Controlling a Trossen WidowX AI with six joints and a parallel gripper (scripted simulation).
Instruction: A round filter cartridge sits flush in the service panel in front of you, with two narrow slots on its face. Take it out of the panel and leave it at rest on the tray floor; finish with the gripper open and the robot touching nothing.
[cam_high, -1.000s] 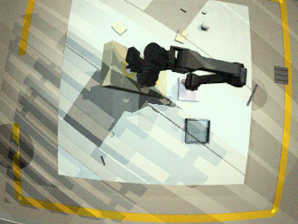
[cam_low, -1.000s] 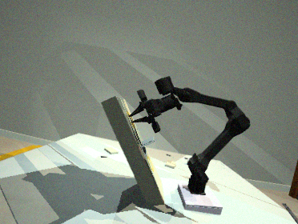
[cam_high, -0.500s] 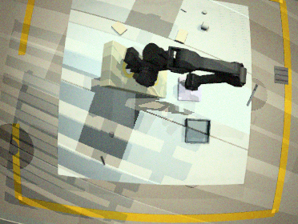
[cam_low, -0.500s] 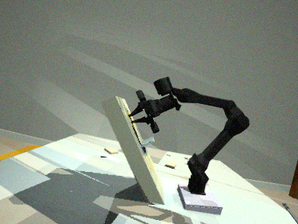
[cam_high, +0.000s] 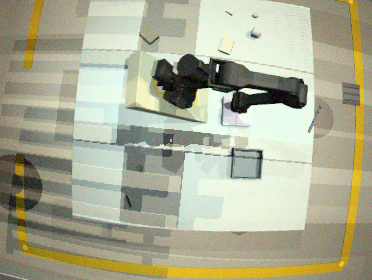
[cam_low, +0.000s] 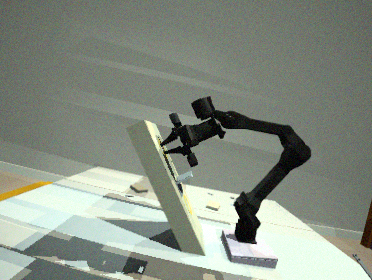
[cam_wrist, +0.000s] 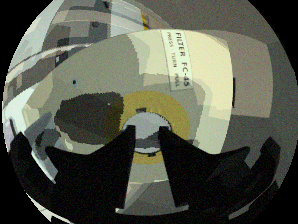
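The cream service panel (cam_high: 142, 85) stands tilted on the table; it also shows in the side view (cam_low: 167, 192). The round filter cartridge (cam_wrist: 148, 123), grey with a yellow ring around it, sits flush in the panel face. My gripper (cam_wrist: 147, 130) points straight at the cartridge with its two fingers a narrow gap apart. The fingertips are at the cartridge face, with nothing between them. I cannot tell whether the tips are inside the slots. In the side view the gripper (cam_low: 161, 144) meets the upper part of the panel. The dark-rimmed tray (cam_high: 246, 164) lies on the table, in front of the arm's base.
The arm's base stands on a pink plate (cam_high: 234, 112) beside the panel. Small tan blocks (cam_high: 226, 45) (cam_high: 149, 35) and a white cylinder (cam_high: 255, 32) lie at the back of the table. A printed label (cam_wrist: 176, 59) is on the panel above the cartridge.
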